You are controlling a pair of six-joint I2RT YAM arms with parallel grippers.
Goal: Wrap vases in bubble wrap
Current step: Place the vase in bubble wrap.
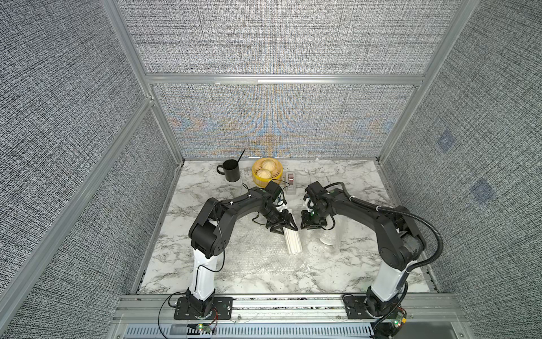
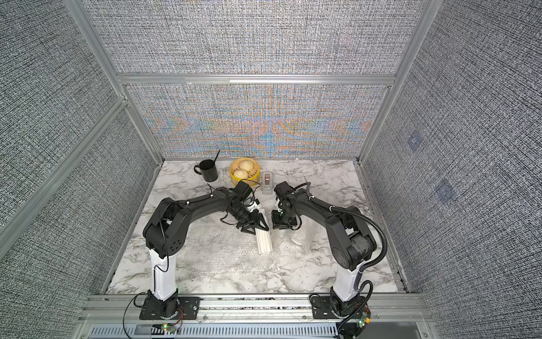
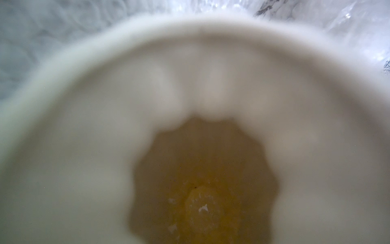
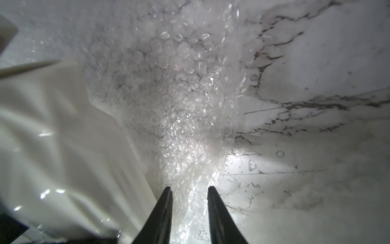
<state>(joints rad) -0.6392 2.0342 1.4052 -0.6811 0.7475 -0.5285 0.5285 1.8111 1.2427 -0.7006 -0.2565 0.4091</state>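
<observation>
**Right gripper**: the right wrist view shows its two black fingers standing apart with a clear gap. A crumpled fold of bubble wrap lies in and beyond that gap, and neither finger pinches it. In both top views this gripper sits just beside the ribbed vase, on its right. Its fingertips are hidden there under its own body.

**Left gripper**: in a top view its fingers straddle the far end of the ribbed vase. Whether they press on it cannot be told. The left wrist view shows no fingers at all — only the blurred mouth of the ribbed vase, with a scalloped inner wall and a yellowish bottom.

**Vase and wrap:** the vase lies on its side on the bubble wrap, which spreads flat beneath it and out to its left over the marble table. Its glossy ribs fill one edge of the right wrist view.

**Beyond the vase:** only the top views show what stands toward the back wall — a black mug and a yellow steamer basket holding two buns. Both are well apart from the vase.
</observation>
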